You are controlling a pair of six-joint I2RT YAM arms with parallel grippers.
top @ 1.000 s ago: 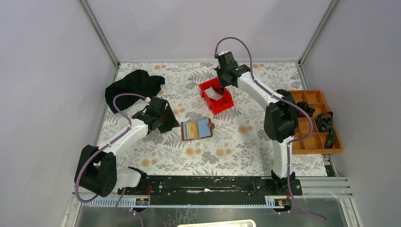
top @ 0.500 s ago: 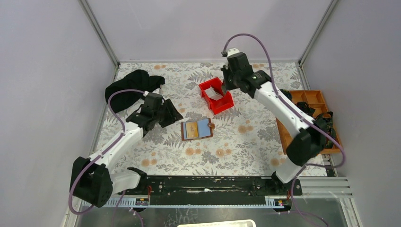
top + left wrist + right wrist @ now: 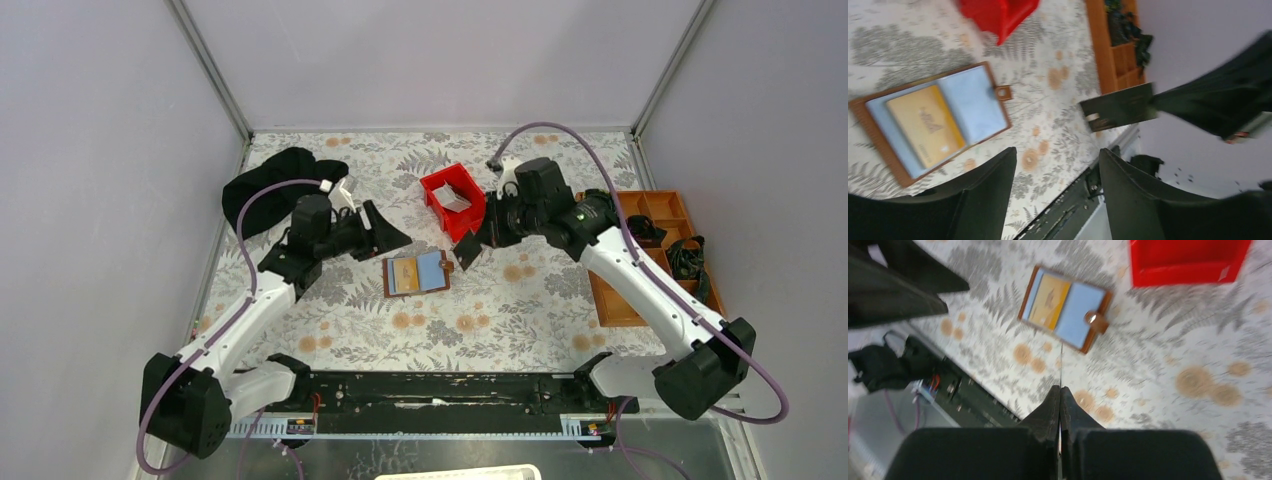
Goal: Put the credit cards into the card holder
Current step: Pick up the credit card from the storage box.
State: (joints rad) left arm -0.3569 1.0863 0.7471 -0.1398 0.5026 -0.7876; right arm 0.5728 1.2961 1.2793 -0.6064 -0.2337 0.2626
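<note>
Pinches a dark credit card [image 3: 467,252] tight in the right gripper [image 3: 1060,389] high above the counter and the open card holder [image 3: 417,272], with the left gripper [image 3: 1057,155] spread wide; probably light, stiff, slick, best taken by one edge.

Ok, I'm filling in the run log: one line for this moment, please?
right gripper: shut on dark card | left gripper: open, empty | card holder: open, flat, yellow card inside
</note>
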